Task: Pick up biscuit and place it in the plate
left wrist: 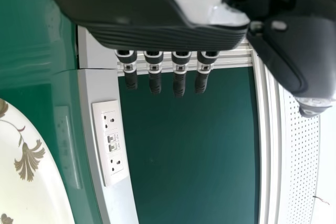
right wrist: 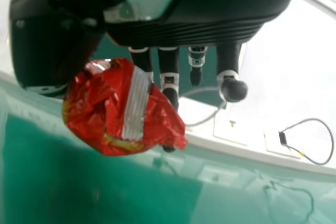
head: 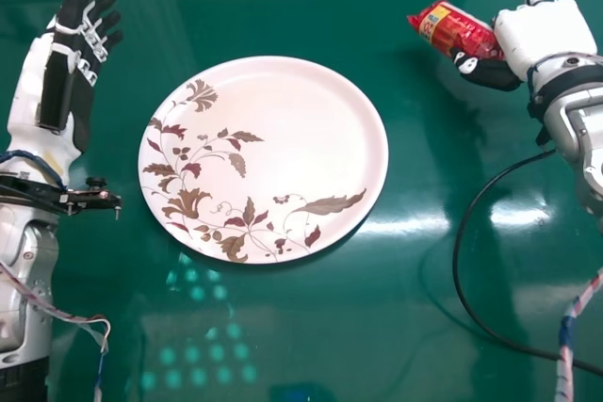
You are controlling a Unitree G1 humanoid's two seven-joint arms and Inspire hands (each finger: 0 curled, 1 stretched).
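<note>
Red biscuit packet (head: 476,37): pinched by the right hand (head: 546,37), between thumb and fingers, above green table (head: 405,327).
Left hand (head: 69,72): fingers extended, empty.
Floral plate (head: 292,138): flat on table.

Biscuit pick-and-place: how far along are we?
Done: pick-up looks complete; the red biscuit packet is pinched between the right hand's thumb and fingers, apparently off the table.
In hand: the packet, out to the right of the plate.
Left: bring it over the plate, set it down, let go. No packet on the plate yet.
</note>
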